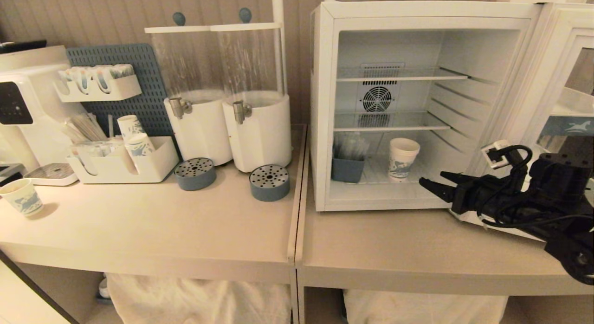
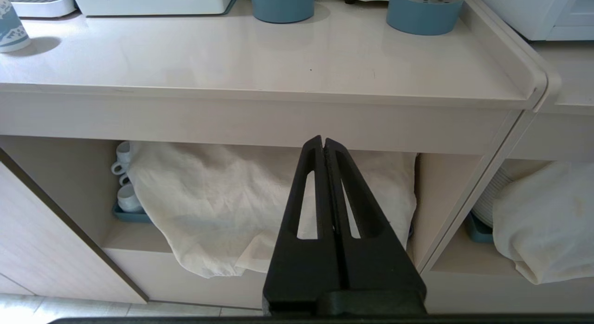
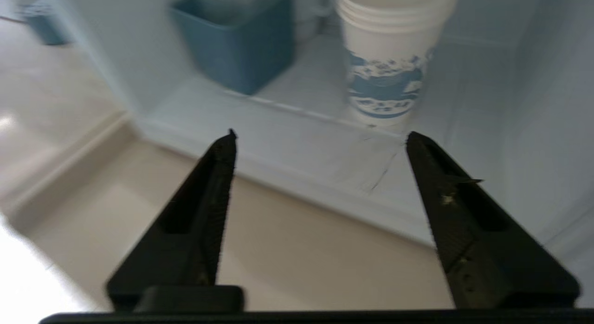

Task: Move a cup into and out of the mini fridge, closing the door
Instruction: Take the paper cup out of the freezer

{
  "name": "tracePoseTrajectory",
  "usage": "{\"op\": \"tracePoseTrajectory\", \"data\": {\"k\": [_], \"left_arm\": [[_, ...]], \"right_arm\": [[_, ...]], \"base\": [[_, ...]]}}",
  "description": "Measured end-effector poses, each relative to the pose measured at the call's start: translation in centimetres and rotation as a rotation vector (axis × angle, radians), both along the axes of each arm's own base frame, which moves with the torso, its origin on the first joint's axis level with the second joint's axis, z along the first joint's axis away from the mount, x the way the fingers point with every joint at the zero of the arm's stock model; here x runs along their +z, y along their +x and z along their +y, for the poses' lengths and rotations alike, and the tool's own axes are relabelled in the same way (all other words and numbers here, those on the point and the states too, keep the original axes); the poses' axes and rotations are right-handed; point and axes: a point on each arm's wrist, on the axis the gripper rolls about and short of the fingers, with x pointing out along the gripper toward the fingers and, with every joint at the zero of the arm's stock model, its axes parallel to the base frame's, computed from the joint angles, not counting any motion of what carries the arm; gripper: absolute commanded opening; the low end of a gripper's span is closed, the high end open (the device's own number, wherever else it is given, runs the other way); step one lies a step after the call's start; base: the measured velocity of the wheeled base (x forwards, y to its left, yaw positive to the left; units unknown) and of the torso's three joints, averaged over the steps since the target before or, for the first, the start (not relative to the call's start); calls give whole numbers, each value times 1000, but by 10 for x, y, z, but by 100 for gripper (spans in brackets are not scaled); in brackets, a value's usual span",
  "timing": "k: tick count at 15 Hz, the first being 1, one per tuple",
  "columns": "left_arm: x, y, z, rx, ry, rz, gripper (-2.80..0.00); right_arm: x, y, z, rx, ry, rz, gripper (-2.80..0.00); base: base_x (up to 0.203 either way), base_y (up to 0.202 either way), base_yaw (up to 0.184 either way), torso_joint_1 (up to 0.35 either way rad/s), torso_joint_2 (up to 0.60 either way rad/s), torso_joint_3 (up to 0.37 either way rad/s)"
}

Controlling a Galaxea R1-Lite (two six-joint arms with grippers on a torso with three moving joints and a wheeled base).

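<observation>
You are looking at the fridge (image 1: 325,106) standing with its door (image 1: 564,82) swung open at 3 o'clock of the cabinet; no lettering is legible on either from here, and only a pale blue band with a small white horse-like figure is showing through the door's window. The cup (image 1: 403,158) is standing upright on the fridge floor, under the lower of two glass shelves, with a blue bin (image 1: 347,168) just beside it at 9 o'clock. It is showing a white wall, a blue printed band low down, a rolled rim and a white inside. Your right gripper (image 1: 434,181) is hovering outside the fridge mouth, at 4 o'clock of the cup and apart from it, jaws spread wide and holding nothing; in the wrist view the cup (image 3: 390,59) is sitting beyond the fingertips (image 3: 227,143). Your left gripper (image 2: 323,145) is hanging below the counter (image 2: 260,64) edge, fingers pressed together and empty. A similar cup (image 1: 22,197) is standing at the counter's far 9 o'clock end. Two dispensers (image 1: 227,92) are standing at 9 o'clock of the fridge.
</observation>
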Motion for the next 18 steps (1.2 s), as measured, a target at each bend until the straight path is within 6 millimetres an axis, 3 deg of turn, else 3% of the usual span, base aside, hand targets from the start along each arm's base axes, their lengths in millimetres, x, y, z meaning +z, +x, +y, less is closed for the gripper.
{"op": "tracePoseTrajectory", "data": {"k": [5,15,18], "left_arm": [[0,0,0,0,-5,-8,-280],[0,0,0,0,-7,-9,-280],[0,1,0,4,-12,-16,-280]], "right_arm": [[-23,38,16,-63,-33,-34,0],[-35,67,30,-80,-58,-26,0],[-36,84,31,-110,-64,-26,0]], "base": [[0,0,0,0,0,0],[0,0,0,0,0,0],[0,0,0,0,0,0]]}}
